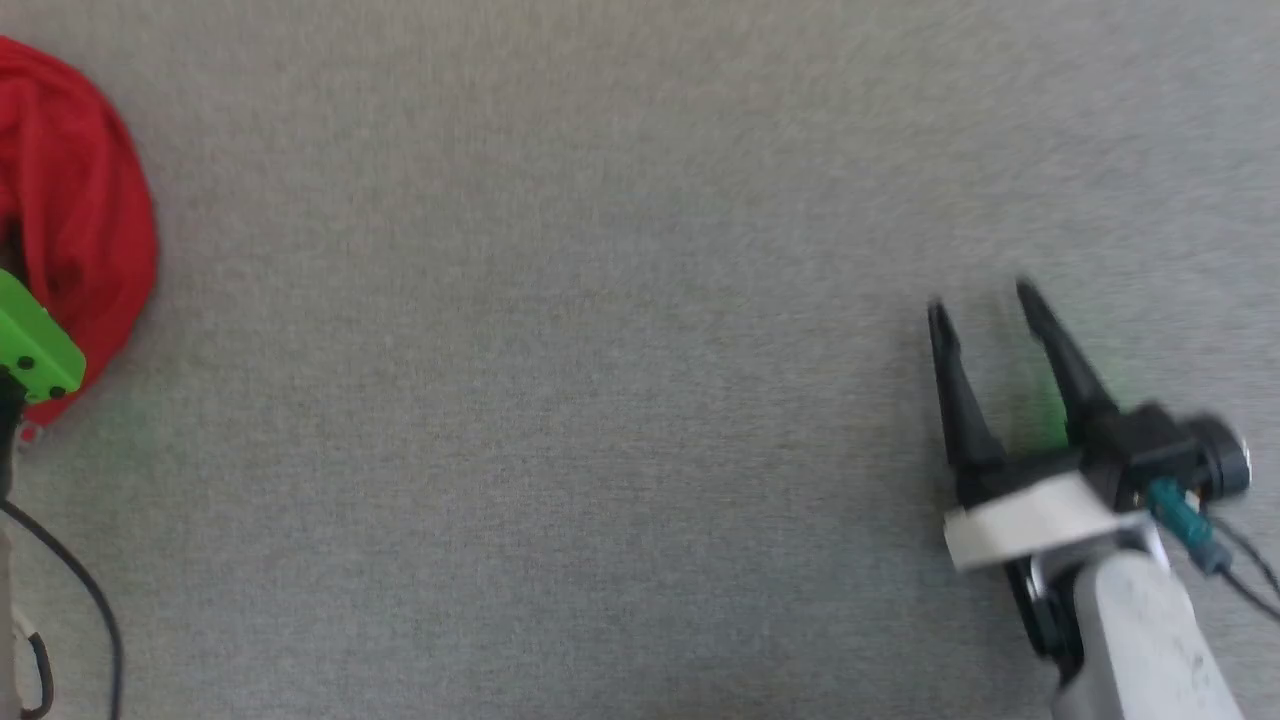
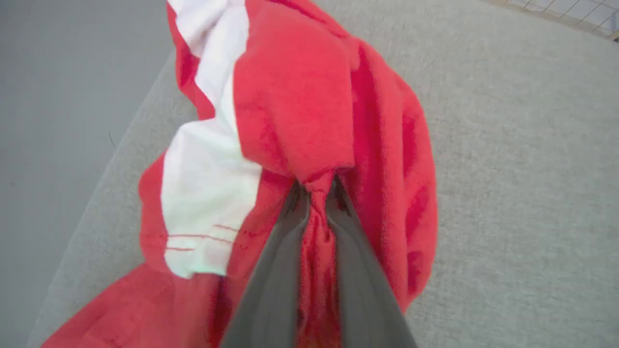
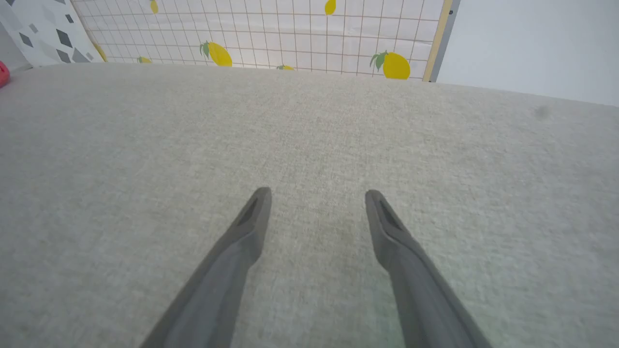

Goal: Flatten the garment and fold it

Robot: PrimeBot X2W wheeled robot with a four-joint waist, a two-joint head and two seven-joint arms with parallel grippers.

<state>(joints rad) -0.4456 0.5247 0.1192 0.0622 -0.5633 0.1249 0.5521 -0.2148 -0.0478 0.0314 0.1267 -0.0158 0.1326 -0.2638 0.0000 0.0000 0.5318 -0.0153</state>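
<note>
Grip: left gripper [image 2: 316,186] pinched shut on a bunched fold of the shorts [image 2: 300,96], with red cloth squeezed between both fingers right up to the tips.
Shorts: crumpled in a heap around and beyond the left fingers, white stripe [image 2: 208,183] to their left in the wrist view; nothing lies flat yet.
Right gripper [image 1: 985,300]: jaws wide apart, holding nothing, over the bare grey table cover [image 3: 309,121], well apart from the shorts.
Beyond it: lemon-print grid panel [image 3: 290,34] past the far edge of the cover.
Step in hand: probably lifting or dragging the heap toward the middle to spread it.
How to do it well: hold the pinch firm and pull slow and low, so the cloth trails open rather than balling up. Bring the right gripper to a second edge, waistband or hem, before drawing the two apart.
</note>
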